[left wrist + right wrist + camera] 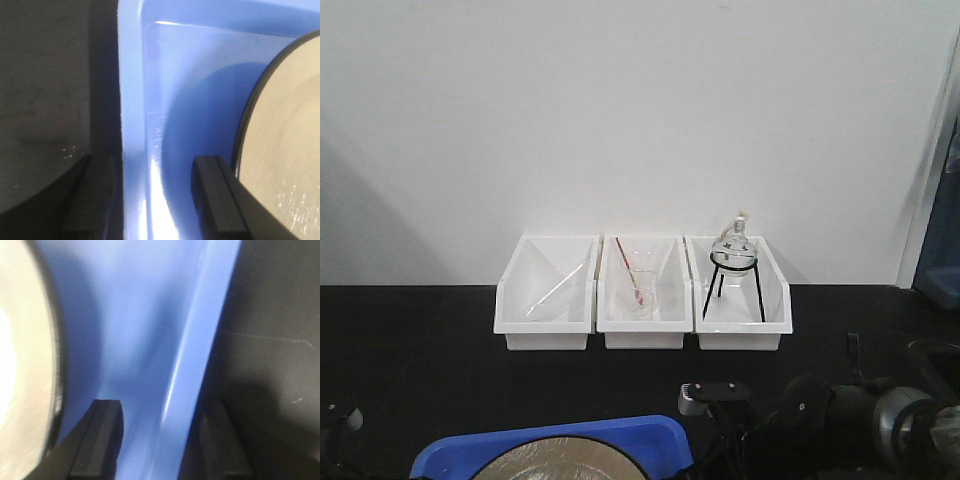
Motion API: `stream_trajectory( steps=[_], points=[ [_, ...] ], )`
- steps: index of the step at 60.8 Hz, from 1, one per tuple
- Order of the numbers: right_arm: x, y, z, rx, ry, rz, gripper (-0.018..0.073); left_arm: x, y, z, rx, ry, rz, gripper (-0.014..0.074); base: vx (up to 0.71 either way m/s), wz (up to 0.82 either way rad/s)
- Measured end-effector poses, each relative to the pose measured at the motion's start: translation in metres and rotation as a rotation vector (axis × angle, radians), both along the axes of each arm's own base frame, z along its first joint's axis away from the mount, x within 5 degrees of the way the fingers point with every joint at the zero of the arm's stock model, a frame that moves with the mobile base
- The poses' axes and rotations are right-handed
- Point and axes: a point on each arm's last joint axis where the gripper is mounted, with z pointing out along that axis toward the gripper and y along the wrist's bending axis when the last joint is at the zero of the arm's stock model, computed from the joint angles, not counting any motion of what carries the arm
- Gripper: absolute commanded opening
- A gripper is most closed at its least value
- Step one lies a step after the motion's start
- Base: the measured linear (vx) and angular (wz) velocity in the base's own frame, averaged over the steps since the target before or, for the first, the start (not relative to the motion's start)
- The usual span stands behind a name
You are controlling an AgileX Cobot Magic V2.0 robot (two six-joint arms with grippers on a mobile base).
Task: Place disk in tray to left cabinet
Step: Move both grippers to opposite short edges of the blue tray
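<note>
Both pairs of jaws stand open astride the tray [132, 100] rims; the disk [290, 150] lies inside.
The left gripper [152, 172] and right gripper [160, 415] gape wide, one finger outside each rim, one inside, clamping nothing yet. Just beyond each inner finger sits the glossy disk, loose, probably slippery and breakable: pinch the stiff plastic rims, lift level.

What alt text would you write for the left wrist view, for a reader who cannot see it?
The left gripper straddles the rim of the blue tray, jaws open: one finger over the black table, the other inside the tray beside the tan disk.
</note>
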Motion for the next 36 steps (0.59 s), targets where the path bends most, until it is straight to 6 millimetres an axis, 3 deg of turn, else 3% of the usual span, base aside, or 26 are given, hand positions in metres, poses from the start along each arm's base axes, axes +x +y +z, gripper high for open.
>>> stream_trajectory(
  steps=[14, 36],
  points=[
    [0.003, 0.002, -0.007, 0.024, 0.017, -0.04, 0.0408, 0.003, -0.001, -0.002, 0.014, -0.014, 0.0, 0.0481, 0.0, 0.0],
    [0.005, 0.004, -0.008, 0.045, 0.027, -0.062, 0.0407, 0.007, -0.001, -0.025, 0.037, 0.052, -0.024, 0.0481, 0.0, 0.0]
  ],
)
